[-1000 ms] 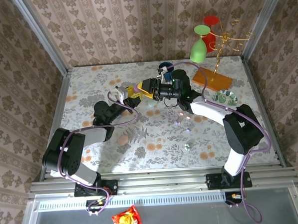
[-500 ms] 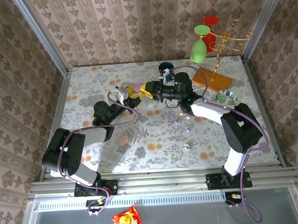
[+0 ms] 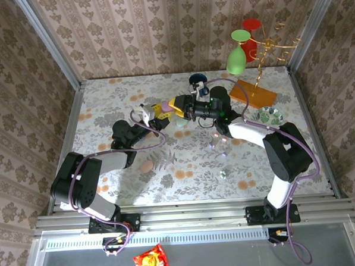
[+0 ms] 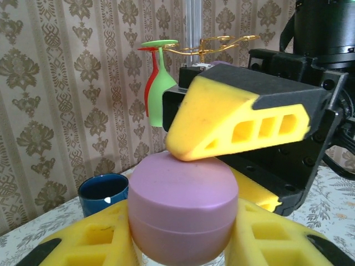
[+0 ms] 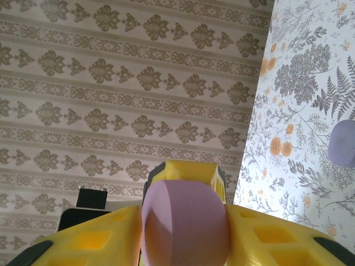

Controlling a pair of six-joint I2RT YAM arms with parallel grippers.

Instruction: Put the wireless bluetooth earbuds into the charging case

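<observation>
The charging case (image 4: 183,210) is a closed round lilac pod held up above the table's middle (image 3: 164,105). My left gripper (image 4: 183,227) is shut on it, yellow fingers pressing both sides. My right gripper (image 5: 186,221) meets it from the right (image 3: 177,103). One of its fingers (image 4: 222,119) lies on the lid and the case (image 5: 186,221) fills the gap between its pads. Several tiny earbuds (image 3: 224,155) lie scattered on the floral table in front of the right arm.
A blue mug (image 3: 197,80) stands behind the grippers. A glass rack on an orange base (image 3: 253,93) holds a green glass (image 3: 236,55) at back right. A patterned bowl (image 3: 267,115) sits right, a pink pebble (image 3: 146,165) front left.
The right gripper has shifted a little right and its jaws have closed in around the case. The left arm keeps its grip, nearly still.
</observation>
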